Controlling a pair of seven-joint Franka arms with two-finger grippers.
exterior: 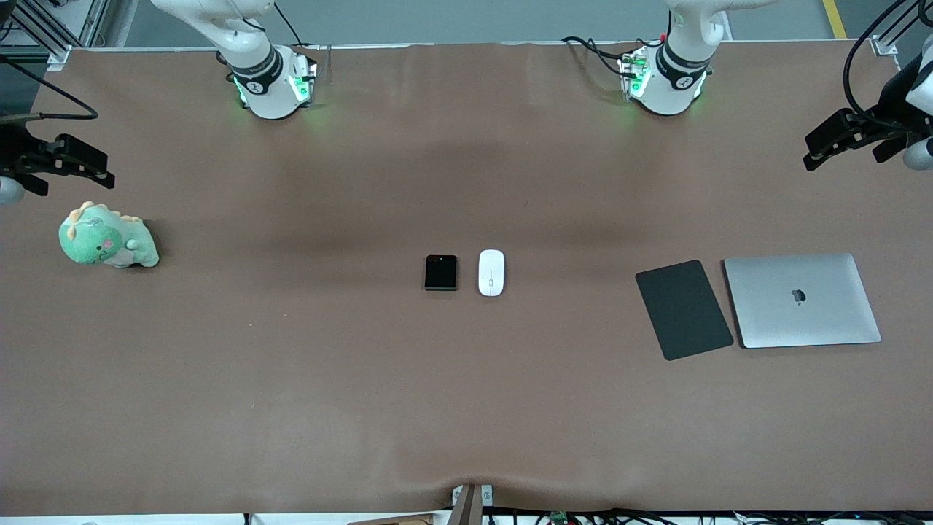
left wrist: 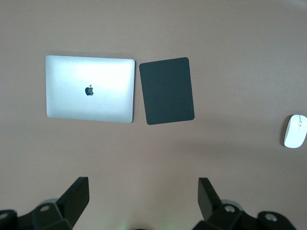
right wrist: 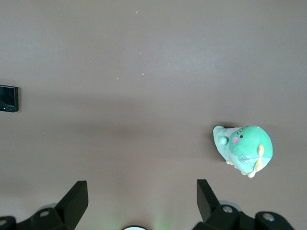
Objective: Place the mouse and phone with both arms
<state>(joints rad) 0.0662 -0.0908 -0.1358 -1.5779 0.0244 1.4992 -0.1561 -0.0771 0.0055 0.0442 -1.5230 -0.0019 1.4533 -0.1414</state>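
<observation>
A brown worktop (exterior: 306,379) fills nearly the whole front view, its covering smooth and matte, with faint soft shadow bands across the middle. Above its top edge runs a strip of grey floor (exterior: 466,18), crossed by a yellow line (exterior: 833,18) toward the left arm's end. Metal framing (exterior: 62,29) stands at the corner toward the right arm's end. Cables (exterior: 656,516) trail below the worktop's near edge, beside a small bracket (exterior: 471,497).
</observation>
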